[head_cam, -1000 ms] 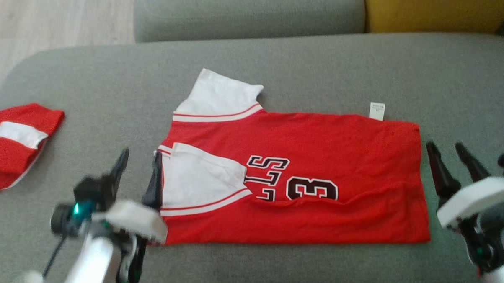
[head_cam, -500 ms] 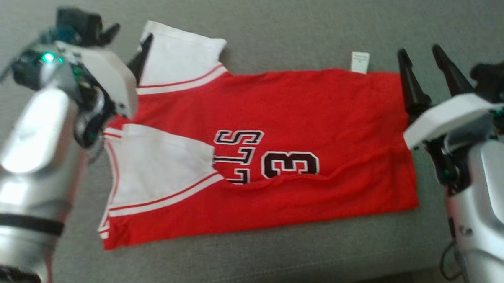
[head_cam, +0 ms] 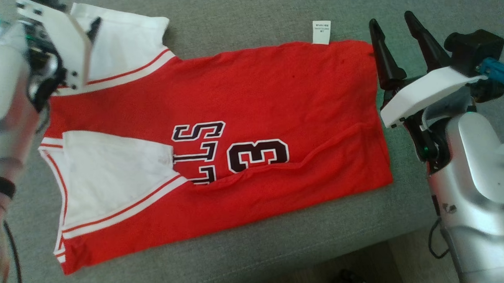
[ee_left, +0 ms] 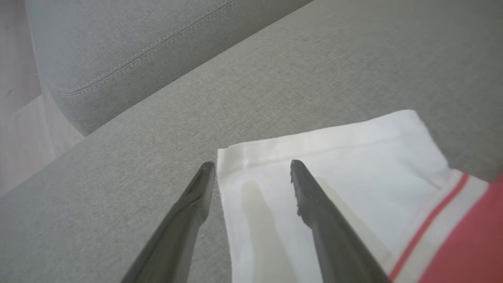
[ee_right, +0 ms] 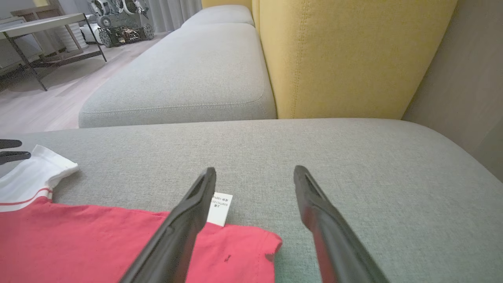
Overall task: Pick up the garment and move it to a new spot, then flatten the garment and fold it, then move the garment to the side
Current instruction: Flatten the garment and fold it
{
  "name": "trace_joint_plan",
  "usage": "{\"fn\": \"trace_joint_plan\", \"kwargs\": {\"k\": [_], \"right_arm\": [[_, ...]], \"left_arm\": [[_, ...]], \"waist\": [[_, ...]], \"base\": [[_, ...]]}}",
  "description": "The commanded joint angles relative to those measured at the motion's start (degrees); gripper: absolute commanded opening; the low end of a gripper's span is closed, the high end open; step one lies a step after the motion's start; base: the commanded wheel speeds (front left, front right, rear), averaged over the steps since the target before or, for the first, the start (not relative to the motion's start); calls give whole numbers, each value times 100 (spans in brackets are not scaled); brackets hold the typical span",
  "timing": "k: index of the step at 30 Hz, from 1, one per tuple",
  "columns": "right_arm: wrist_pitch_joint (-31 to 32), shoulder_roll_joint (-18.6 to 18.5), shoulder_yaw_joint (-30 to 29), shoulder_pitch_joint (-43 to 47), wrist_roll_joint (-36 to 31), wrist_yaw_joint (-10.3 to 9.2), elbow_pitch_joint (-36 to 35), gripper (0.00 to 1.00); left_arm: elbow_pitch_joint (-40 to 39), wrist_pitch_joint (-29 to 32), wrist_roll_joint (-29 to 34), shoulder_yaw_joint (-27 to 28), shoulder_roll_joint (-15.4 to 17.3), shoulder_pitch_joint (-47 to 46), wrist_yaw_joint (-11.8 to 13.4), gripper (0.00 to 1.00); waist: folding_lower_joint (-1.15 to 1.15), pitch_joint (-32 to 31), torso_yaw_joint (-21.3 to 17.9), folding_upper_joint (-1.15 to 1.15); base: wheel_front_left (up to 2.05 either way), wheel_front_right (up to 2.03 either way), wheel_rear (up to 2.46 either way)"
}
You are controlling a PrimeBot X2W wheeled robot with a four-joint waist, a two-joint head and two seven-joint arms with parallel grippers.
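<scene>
We found the red garment [head_cam: 236, 116] lying flat on the grey sofa seat [head_cam: 256, 16], partly folded along its length, with its black number print [head_cam: 258, 155] facing up and a small white care label [head_cam: 321, 31] poking out at its far edge. One white sleeve [head_cam: 126, 32] stuck out at the far left corner, and the other [head_cam: 112, 178] was folded in over the red body near the front. Our left gripper [ee_left: 251, 163] stood with its fingers spread and empty, straddling the outer edge of the far sleeve: one finger over the white cloth, the other over bare grey seat. We could not tell whether either tip touched. Our right gripper [head_cam: 389, 17] was likewise spread wide and held nothing, at the garment's far right corner, one finger just beside the label and the other over the bare seat. A yellow cushion [ee_right: 346, 55] stood behind the seat.
</scene>
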Motion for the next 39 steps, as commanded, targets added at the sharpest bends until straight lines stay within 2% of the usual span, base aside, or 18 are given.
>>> {"fn": "trace_joint_plan", "kwargs": {"k": [1,7,14,15,16,20,25,39], "right_arm": [[-84,29,95,-183,55,-4,-133,100],[-164,47,230,-259,134,-4,-73,100],[-223,46,294,-330,181,-4,-41,100],[-223,39,291,-340,181,-4,-32,100],[-220,31,283,-349,178,-4,-19,100],[-143,-27,195,-385,222,-4,101,100],[305,-313,161,-508,456,-4,466,100],[1034,-1399,710,-794,1205,-4,1427,100]], "left_arm": [[-22,-92,73,134,331,-417,9,100],[608,-322,343,-73,352,-760,64,100],[1143,-305,202,-258,202,-956,19,98],[1204,-287,143,-258,172,-974,17,29],[1243,-294,89,-262,145,-995,14,0],[1250,-482,-140,-329,33,-1040,10,0],[1052,-1089,-356,-498,-104,-1031,9,0],[163,-2061,-800,-743,-281,-788,8,0]], "waist": [[-1,65,-71,0],[-1,197,-209,0],[-1,313,-284,0],[-1,322,-282,0],[-1,329,-277,0],[-1,308,-167,0],[-1,145,175,0],[-1,-89,1074,0]], "base": [[0,0,0],[0,0,0],[0,0,0],[0,0,0],[0,0,0],[0,0,0],[0,0,0],[0,0,0]]}}
